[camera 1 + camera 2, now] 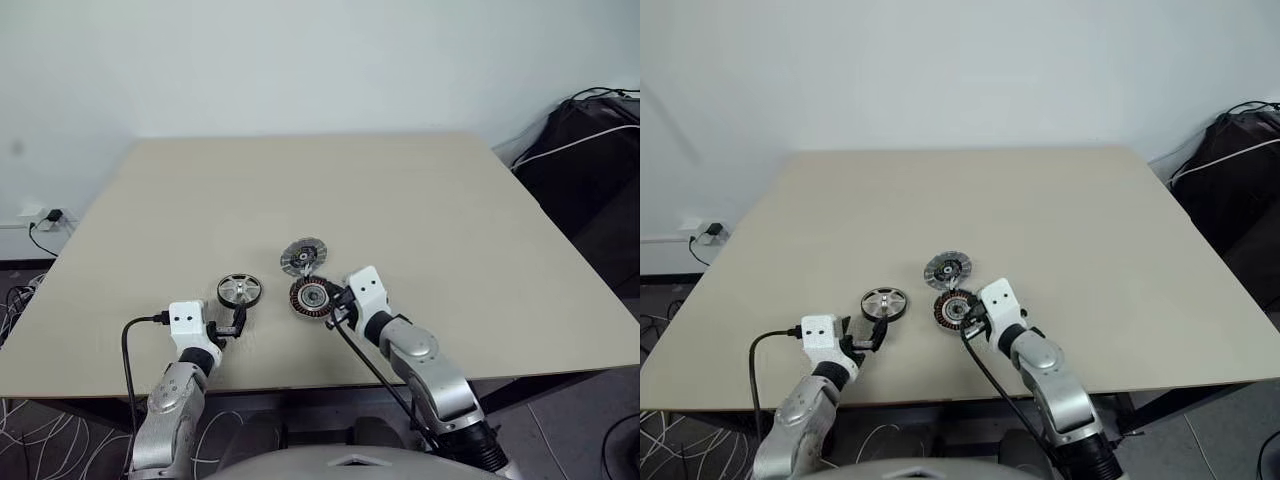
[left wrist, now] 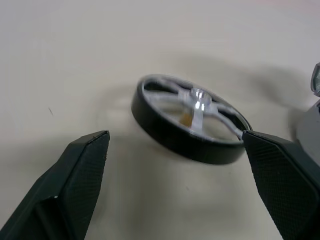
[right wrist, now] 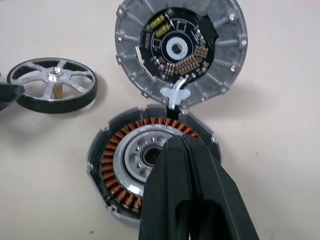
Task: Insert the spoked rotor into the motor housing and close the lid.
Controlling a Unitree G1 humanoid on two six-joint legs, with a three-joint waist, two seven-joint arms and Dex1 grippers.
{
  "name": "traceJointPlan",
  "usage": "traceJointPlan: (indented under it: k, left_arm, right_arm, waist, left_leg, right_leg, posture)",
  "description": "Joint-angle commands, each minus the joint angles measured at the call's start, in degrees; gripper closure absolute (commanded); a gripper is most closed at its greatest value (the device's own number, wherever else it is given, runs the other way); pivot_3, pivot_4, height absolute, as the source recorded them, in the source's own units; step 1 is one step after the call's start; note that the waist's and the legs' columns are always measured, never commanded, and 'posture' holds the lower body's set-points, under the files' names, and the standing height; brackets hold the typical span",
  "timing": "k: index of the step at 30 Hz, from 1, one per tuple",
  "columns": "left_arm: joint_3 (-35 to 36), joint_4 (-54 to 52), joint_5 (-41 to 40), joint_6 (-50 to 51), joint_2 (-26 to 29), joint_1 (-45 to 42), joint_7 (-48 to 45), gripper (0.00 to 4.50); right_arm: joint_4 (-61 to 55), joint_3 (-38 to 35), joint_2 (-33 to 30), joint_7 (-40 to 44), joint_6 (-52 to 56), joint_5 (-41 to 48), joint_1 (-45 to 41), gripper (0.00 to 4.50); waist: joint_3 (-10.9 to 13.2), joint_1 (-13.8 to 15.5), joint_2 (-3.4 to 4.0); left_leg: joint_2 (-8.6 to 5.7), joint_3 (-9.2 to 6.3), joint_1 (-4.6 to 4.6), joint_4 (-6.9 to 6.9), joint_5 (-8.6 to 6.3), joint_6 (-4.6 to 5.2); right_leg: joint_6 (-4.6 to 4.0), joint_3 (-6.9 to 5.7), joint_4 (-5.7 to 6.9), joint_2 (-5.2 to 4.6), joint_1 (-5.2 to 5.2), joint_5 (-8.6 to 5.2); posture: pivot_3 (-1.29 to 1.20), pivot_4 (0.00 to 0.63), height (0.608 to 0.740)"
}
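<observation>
A: Where's the spoked rotor [image 1: 239, 290]?
B: Flat on the surface [image 1: 420, 200], left of motor housing [image 1: 311, 297]. My left tool [image 2: 175, 150] is spread wide, one fingertip at its rim.
A: Right tool [image 3: 181, 150]?
B: Pressed together, over the housing; lid [image 1: 303, 257] lies just behind.

On the beige tabletop [image 1: 1060, 220], the spoked rotor [image 1: 884, 303] lay just ahead of the left gripper [image 1: 877, 335], while the right gripper [image 1: 970, 318] sat at the motor housing [image 1: 952, 309], with the lid [image 1: 946, 269] just beyond.
</observation>
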Motion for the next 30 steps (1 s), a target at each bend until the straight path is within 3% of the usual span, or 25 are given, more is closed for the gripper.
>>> traceJointPlan:
  k: [1, 16, 19, 29, 30]
  left_arm:
    - [2.5, -3.9, -6.1, 5.6, -0.9, -2.5, 0.0, 0.0]
    - [9.9, -4.4, -20.9, 18.9, -7.5, -7.0, 6.9, 0.0]
    - [10.9, -3.9, -21.6, 19.2, -8.4, -6.9, 8.3, 0.63]
    - [12.4, -4.4, -23.3, 18.5, -9.0, -6.7, 9.0, 3.9]
    - [12.6, -4.6, -23.6, 18.1, -9.2, -6.6, 8.8, 3.9]
  right_arm:
    - [-3.0, -0.7, 0.2, -0.4, -0.8, 0.3, 0.0, 4.47]
    - [-3.3, -1.0, 0.3, -1.2, -0.6, 0.3, 0.4, 4.47]
    - [-3.1, -1.1, 0.3, -1.5, -0.5, 0.3, 0.5, 4.5]
    - [-2.8, -1.1, 0.3, -1.8, -0.4, 0.3, 0.7, 4.5]
    - [-2.9, -1.1, 0.3, -1.8, -0.4, 0.3, 0.7, 4.5]
  waist:
    - [0.0, 0.0, -0.02]
    - [0.0, 0.0, -0.12]
    - [0.0, 0.1, -0.15]
    - [0.0, 0.1, -0.21]
    - [0.0, 0.1, -0.23]
  left_leg:
    - [0.0, -0.01, 0.0, 0.01, 0.0, 0.0]
    - [0.0, -0.01, 0.0, 0.04, 0.01, -0.01]
    - [0.0, -0.01, 0.0, 0.05, 0.01, -0.02]
    - [0.0, 0.0, 0.0, 0.07, 0.01, -0.02]
    - [-0.01, 0.0, 0.0, 0.07, 0.01, -0.02]
  right_leg:
    - [0.0, -0.01, 0.0, 0.0, 0.0, 0.0]
    - [0.02, 0.0, -0.02, 0.02, 0.03, 0.02]
    - [0.01, 0.01, -0.02, 0.02, 0.03, 0.02]
    - [-0.01, 0.01, -0.03, 0.02, 0.05, 0.01]
    - [-0.01, 0.01, -0.03, 0.02, 0.05, 0.01]
  posture:
    - [0.0, 0.0, 0.74]
    - [0.0, 0.0, 0.74]
    - [0.0, 0.0, 0.74]
    - [0.0, 0.0, 0.74]
    - [0.0, 0.0, 0.74]
